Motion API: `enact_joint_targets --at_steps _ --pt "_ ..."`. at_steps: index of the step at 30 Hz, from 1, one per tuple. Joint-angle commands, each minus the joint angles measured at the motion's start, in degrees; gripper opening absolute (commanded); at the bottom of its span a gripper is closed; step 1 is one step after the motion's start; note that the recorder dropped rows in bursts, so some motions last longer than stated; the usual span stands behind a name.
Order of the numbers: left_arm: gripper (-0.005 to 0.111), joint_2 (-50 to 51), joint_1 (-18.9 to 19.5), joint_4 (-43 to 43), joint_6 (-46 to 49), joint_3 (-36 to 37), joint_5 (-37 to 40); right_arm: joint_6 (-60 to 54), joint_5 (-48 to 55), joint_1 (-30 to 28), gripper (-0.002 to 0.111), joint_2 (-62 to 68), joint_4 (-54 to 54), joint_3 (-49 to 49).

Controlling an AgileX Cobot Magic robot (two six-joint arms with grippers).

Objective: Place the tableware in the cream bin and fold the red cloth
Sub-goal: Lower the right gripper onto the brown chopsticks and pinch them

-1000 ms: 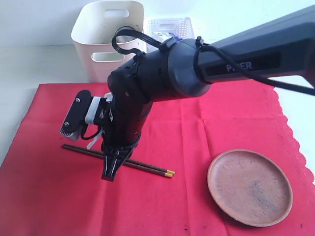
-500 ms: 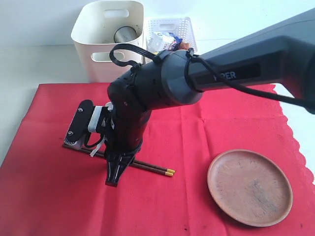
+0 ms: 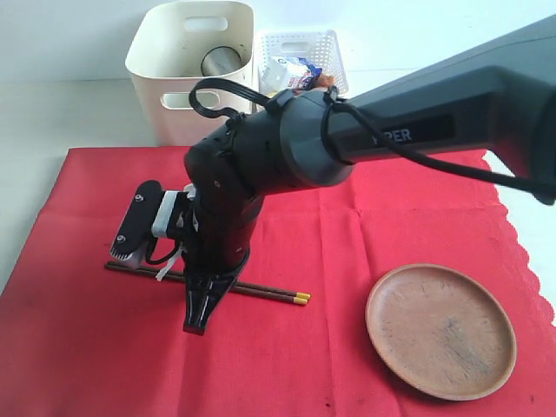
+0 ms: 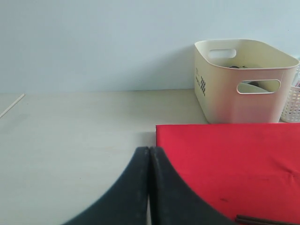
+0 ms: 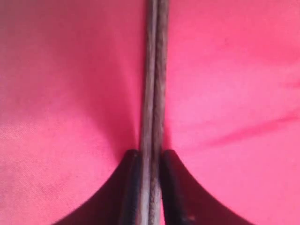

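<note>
We find the brown chopsticks (image 3: 269,292) lying side by side on the red cloth (image 3: 391,217), in the half of the cloth away from its scalloped edge, their yellow tips pointing toward that edge. The right claw (image 3: 195,323) is closing on them: in its wrist view a dark finger is at each side of the pair. The sticks still rest on the cloth. The round wooden plate (image 3: 440,331) sits flat on the cloth too, close to the scalloped edge and well apart from the chopsticks. The cloth is spread open over the pale bench (image 4: 70,131). Just past the cloth's far edge stands the cream bin (image 3: 165,69), upright, with the steel cup (image 3: 217,61) showing inside it. Past that same far edge, on the scalloped-edge side of the bin, we see a white lattice basket (image 3: 300,39) holding a milk carton (image 3: 291,71). The left claw (image 4: 149,154) has its fingers pressed together with nothing between them, off the cloth and toward its near side, over bare bench.
</note>
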Motion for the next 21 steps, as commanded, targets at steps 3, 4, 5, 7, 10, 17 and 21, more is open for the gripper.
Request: enact_joint_targets --at_steps 3,4,5,7,10,17,21 --pt "0.0 -0.4 0.1 0.1 -0.2 -0.1 -0.2 -0.3 5.4 -0.3 0.0 1.4 -1.3 -2.5" --pt "0.0 -0.4 0.1 0.1 -0.2 -0.1 -0.2 -0.3 5.9 -0.3 0.0 1.3 -1.3 -2.9" --pt "0.0 -0.4 0.1 0.1 -0.2 -0.1 -0.2 -0.3 6.0 -0.3 0.0 0.8 -1.3 -3.2" --pt "0.0 -0.4 0.1 0.1 -0.2 -0.1 -0.2 -0.3 6.2 -0.3 0.0 -0.3 -1.3 -4.0" --pt "0.0 -0.4 0.1 0.1 -0.2 -0.1 -0.2 -0.3 6.1 -0.3 0.0 -2.3 -1.3 -4.2" --pt "0.0 -0.4 0.1 0.1 -0.2 -0.1 -0.2 -0.3 6.1 -0.3 0.0 -4.8 -1.3 -4.2" --pt "0.0 -0.4 0.1 0.1 -0.2 -0.1 -0.2 7.8 5.7 -0.2 0.003 -4.3 -1.7 -4.2"
